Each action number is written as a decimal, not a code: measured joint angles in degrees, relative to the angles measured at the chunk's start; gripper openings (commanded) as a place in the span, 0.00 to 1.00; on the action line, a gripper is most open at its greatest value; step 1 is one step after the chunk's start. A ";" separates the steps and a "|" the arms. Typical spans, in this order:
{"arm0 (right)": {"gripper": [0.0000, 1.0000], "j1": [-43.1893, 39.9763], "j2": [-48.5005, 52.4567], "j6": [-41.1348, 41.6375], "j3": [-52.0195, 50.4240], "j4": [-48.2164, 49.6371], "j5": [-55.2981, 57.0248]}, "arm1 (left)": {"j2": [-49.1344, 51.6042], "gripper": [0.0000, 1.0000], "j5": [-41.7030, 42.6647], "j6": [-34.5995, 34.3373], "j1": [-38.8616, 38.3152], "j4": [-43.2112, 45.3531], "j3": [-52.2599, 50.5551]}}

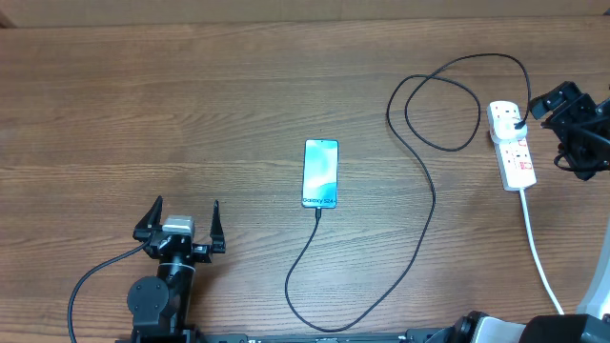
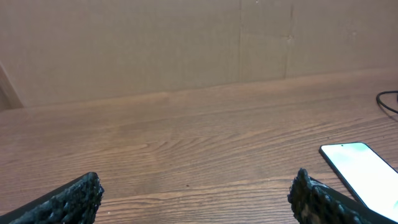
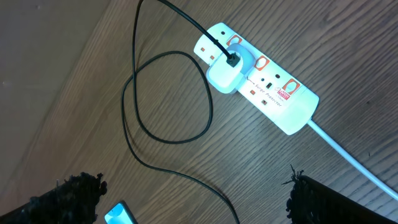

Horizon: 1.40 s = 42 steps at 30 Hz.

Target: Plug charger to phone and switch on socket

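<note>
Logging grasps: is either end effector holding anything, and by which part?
Nothing is held; left end effector and right end effector both stand open, empty.

- The phone, lying well apart from the socket, bears one line of dark lettering along the near end of its screen. Seen from overhead it reads "Galaxy S24", very small.
- In the left wrist view the phone's screen is washed pale and no lettering can be read on it.
- The socket has three red-outlined marks along its top, with no letters legible in them.
- A small red label with white print sits near the socket's cord end, too small to read.
- A fine grey line of print runs along the socket's face; it cannot be read with certainty.
</note>
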 measured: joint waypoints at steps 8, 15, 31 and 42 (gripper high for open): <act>1.00 0.00 0.00 -0.02 0.00 0.00 0.00 | 0.00 1.00 0.00 -0.02 0.00 0.00 0.00; 1.00 0.00 0.00 -0.02 0.00 0.00 0.00 | 0.00 1.00 0.00 0.00 0.00 0.00 0.00; 1.00 5.11 -1.88 -0.09 -5.97 13.49 1.49 | 0.02 1.00 -0.02 -0.02 0.00 0.02 0.00; 1.00 17.18 -15.39 -0.15 -26.60 38.71 1.44 | 0.00 1.00 -0.02 0.00 0.00 0.00 0.00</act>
